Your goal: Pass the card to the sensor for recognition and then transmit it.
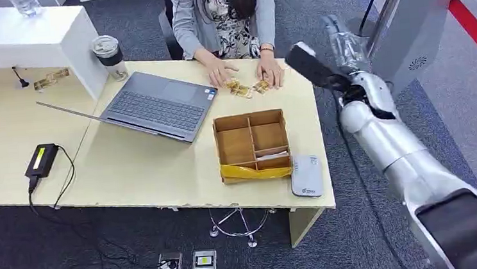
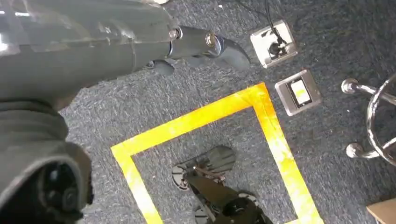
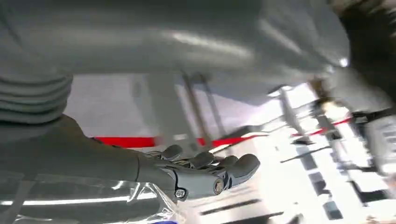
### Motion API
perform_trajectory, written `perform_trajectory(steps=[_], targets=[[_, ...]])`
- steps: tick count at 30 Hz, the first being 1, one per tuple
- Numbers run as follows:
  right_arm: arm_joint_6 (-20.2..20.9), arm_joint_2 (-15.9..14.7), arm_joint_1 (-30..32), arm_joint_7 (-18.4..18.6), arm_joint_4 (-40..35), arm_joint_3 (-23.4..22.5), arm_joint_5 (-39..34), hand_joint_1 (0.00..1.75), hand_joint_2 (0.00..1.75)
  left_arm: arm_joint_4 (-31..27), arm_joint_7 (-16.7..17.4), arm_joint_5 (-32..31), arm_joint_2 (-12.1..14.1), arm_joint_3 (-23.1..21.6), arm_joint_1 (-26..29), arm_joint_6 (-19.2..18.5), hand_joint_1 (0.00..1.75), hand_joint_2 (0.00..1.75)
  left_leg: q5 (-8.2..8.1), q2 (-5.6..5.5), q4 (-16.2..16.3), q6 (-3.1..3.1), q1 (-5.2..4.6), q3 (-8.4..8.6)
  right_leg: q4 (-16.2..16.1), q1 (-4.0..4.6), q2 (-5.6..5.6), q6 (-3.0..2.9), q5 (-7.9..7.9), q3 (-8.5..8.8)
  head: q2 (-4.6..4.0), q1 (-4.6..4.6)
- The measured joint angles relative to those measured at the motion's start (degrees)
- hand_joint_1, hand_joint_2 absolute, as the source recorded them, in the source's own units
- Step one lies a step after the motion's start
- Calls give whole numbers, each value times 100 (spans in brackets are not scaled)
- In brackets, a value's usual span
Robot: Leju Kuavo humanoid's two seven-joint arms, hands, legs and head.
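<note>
Several golden cards (image 1: 240, 88) lie at the far edge of the table (image 1: 136, 171), under the hands (image 1: 268, 73) of a person seated behind it. The grey-white card sensor (image 1: 307, 175) lies flat at the table's front right corner, beside a partitioned cardboard box (image 1: 253, 143). My right hand (image 1: 343, 39) is raised in the air past the table's right edge, beyond the person's hands. Its fingers (image 3: 205, 175) are stretched out with nothing in them. My left hand (image 2: 201, 46) hangs over the carpet, fingers extended and holding nothing.
An open laptop (image 1: 156, 105) lies mid-table, with a lidded cup (image 1: 109, 55) behind it and a black adapter (image 1: 42, 159) with cable at the left. A grey kiosk (image 1: 420, 24) stands to the right. Floor sockets (image 2: 287, 70) and yellow tape (image 2: 201, 116) lie below.
</note>
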Motion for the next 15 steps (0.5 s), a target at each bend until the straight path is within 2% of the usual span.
perform_trajectory(steps=[5,11,15], targets=[[-70,-955,41,-166,402,-361,-328,0,0,0,28,59,48,-7,7,15,0,0,-2,0,3,2,-3,-9,-2,-3,0,1,0,-10,0,0],[-11,-2040,491,-46,891,-850,-847,0,0,0,125,137,44,-9,15,155,0,0,-8,-7,2,4,-1,-17,-4,-1,-10,1,-1,-12,0,2],[-26,-2469,1043,-94,1058,-1204,-1546,0,0,0,171,258,46,-7,21,210,0,0,-15,17,0,8,4,-9,-4,3,7,1,-1,-13,0,0]])
